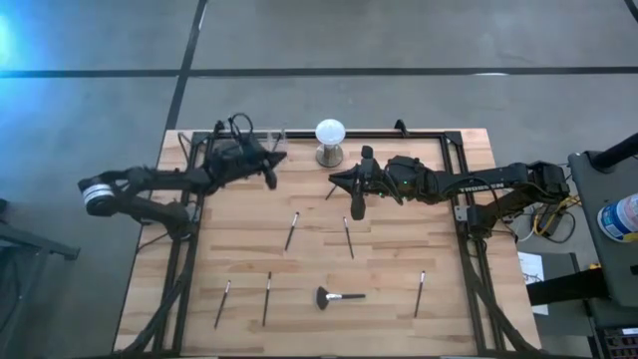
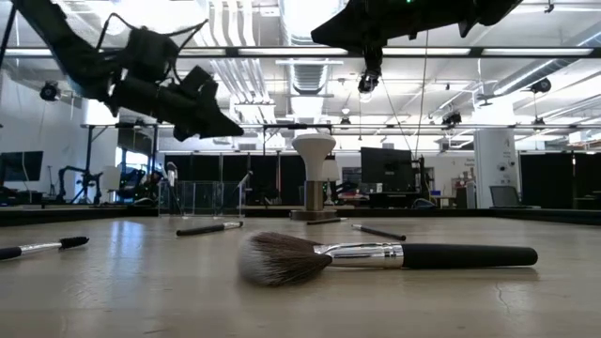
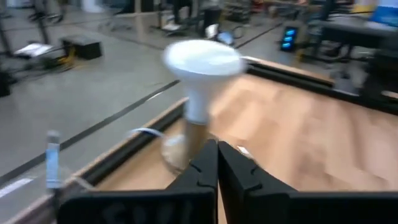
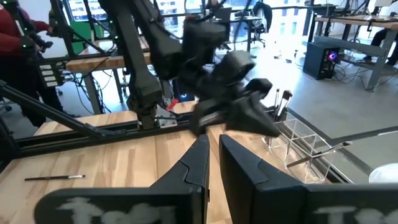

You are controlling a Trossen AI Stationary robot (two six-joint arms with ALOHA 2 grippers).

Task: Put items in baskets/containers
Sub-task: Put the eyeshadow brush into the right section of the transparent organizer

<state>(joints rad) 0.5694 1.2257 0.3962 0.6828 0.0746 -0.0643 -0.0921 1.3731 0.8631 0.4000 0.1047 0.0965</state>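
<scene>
Several slim brushes lie loose on the wooden table, among them one (image 1: 291,231), another (image 1: 348,237) and a third (image 1: 420,293). The black fan brush (image 1: 329,296) (image 2: 376,255) lies near the front edge. The clear cups (image 2: 202,197) (image 4: 308,140) stand at the back left, with brushes (image 4: 283,102) upright in them. My left gripper (image 1: 271,179) (image 2: 225,127) (image 3: 217,144) hovers just right of the cups, shut and holding nothing. My right gripper (image 1: 356,207) (image 4: 213,138) hangs over the table's middle back, its fingers nearly together with nothing between them.
The white globe on its metal stand (image 1: 330,132) (image 2: 314,145) (image 3: 202,62) stands at the back centre between both grippers. Black rails (image 1: 454,160) edge the table. A person in a red sleeve (image 4: 15,31) stands beyond the table.
</scene>
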